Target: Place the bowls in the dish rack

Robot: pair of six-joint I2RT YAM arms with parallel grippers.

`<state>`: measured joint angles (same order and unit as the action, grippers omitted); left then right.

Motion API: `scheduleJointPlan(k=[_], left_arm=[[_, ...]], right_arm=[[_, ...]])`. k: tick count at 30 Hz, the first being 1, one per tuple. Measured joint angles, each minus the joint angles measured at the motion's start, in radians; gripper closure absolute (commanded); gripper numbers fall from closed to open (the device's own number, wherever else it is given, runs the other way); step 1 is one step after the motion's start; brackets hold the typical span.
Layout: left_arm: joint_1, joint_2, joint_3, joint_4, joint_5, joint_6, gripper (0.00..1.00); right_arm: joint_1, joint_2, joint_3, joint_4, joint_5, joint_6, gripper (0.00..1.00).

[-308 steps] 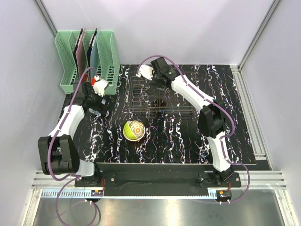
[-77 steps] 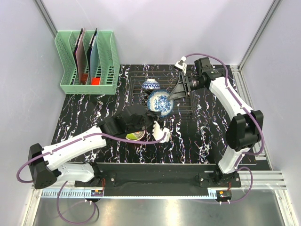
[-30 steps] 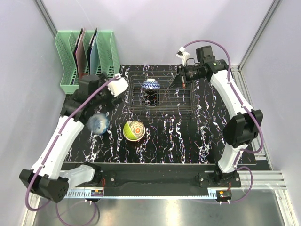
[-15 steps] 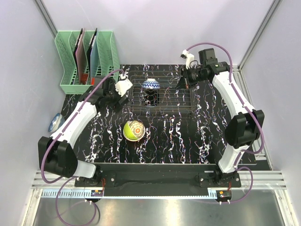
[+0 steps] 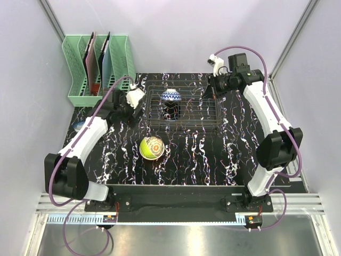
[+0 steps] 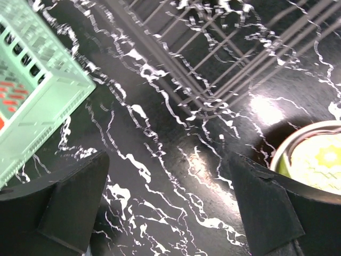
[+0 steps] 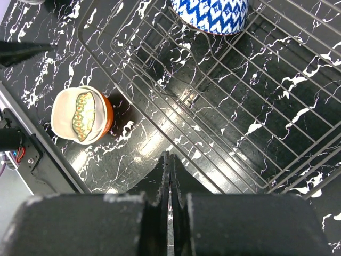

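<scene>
We see the rack (image 5: 198, 109), a low rectangle of thin dark wire grid, lying at 12 o'clock on the glossy black mat (image 5: 213, 154), which is veined with white. One round blue bowl (image 5: 170, 96) with a white zigzag band sits inside the rack, towards its 10 o'clock corner. At 7 o'clock from the rack, apart from it, a stack (image 5: 151, 148) of nested bowls rests on the mat. It shows a lime rim, an orange wall and a cream inside with a flower pattern. At the mat's 9 o'clock edge we make out a blurred bowl (image 5: 80, 126), bluish and too smeared to read further.

The left gripper (image 6: 168, 160) hangs over bare mat just off the rack's 9 o'clock end, its matte black wedge-shaped jaws wide apart with nothing between them. The slotted mint-green plastic holder (image 6: 32, 90) lies at its 10 o'clock.

The right gripper (image 7: 167, 165) is above the rack's 2 o'clock corner. Its flat dark jaws are pressed together, empty.
</scene>
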<state>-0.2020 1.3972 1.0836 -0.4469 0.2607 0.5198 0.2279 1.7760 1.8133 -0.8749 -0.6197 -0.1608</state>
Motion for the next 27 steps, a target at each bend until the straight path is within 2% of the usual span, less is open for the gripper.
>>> scheduleJointPlan(k=[4,6,7,9,12,13,14,17,22,27], left_arm=[[0.04,0.0,0.0,0.015,-0.004,-0.041,0.01],[0.058,0.0,0.0,0.015,-0.021,-0.067,0.01],[0.068,0.0,0.002,0.01,-0.032,-0.079,0.01],[0.091,0.0,0.01,-0.011,-0.052,-0.104,0.01],[0.152,0.0,0.033,-0.053,-0.075,-0.13,0.01],[0.171,-0.001,0.037,-0.064,-0.082,-0.134,0.01],[0.192,-0.002,0.041,-0.076,-0.09,-0.136,0.01],[0.254,-0.006,0.039,-0.111,-0.103,-0.137,0.01],[0.363,-0.043,-0.001,-0.152,-0.113,-0.138,0.01],[0.499,-0.085,-0.051,-0.175,-0.113,-0.14,0.01]], right_arm=[[0.0,0.0,0.0,0.0,0.003,0.0,1.0],[0.0,0.0,0.0,0.0,0.003,0.0,0.97],[0.0,0.0,0.0,0.0,0.003,0.0,0.91],[0.0,0.0,0.0,-0.001,0.008,0.0,0.87],[0.0,-0.001,0.0,-0.001,0.009,-0.001,0.71],[0.0,-0.002,0.0,-0.001,0.009,-0.002,0.64],[0.0,-0.002,0.0,-0.001,0.009,-0.002,0.52],[0.0,-0.002,0.0,-0.001,0.006,-0.003,0.35],[0.0,-0.004,0.0,-0.001,-0.002,-0.001,0.2],[0.0,-0.01,0.001,-0.002,-0.003,-0.004,0.16]])
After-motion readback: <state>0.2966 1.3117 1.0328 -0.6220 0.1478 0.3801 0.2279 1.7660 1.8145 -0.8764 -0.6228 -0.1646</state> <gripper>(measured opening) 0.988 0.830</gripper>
